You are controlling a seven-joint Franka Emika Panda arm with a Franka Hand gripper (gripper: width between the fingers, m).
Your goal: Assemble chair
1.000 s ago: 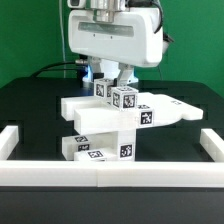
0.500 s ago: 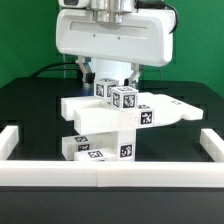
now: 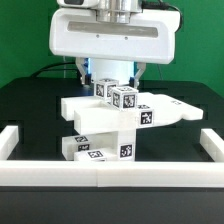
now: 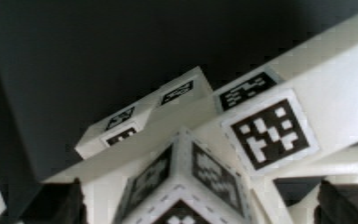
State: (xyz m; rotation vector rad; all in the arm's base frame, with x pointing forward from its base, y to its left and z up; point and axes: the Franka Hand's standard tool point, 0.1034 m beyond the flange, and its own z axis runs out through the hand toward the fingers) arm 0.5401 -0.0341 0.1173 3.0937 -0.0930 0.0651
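A black desk [image 3: 30,105] fills the scene, edged by white border rails [image 3: 100,174] along the near side and at both ends, with a green wall behind. Above the middle hangs the robot arm's broad white housing [image 3: 112,38], taking up much of the upper part of the exterior view. Beneath it, in the centre of the desk, stands the partly built chair [image 3: 105,122]: chunky white blocks stacked together, with a wide flat slab across the middle reaching toward the exterior view's right, a block at the base, and small cube-like posts on top. Black-and-white square tags [image 3: 144,117] mark many faces. The end effector [image 3: 110,78] sits just above the top posts, its jaws spread wide and gripping nothing; their white links and dark tips show under the housing. The wrist view looks closely down on the tagged white blocks [image 4: 265,125], slightly blurred, against the dark desk, with both of the end effector's fingers [image 4: 336,196] blurred at the edge.
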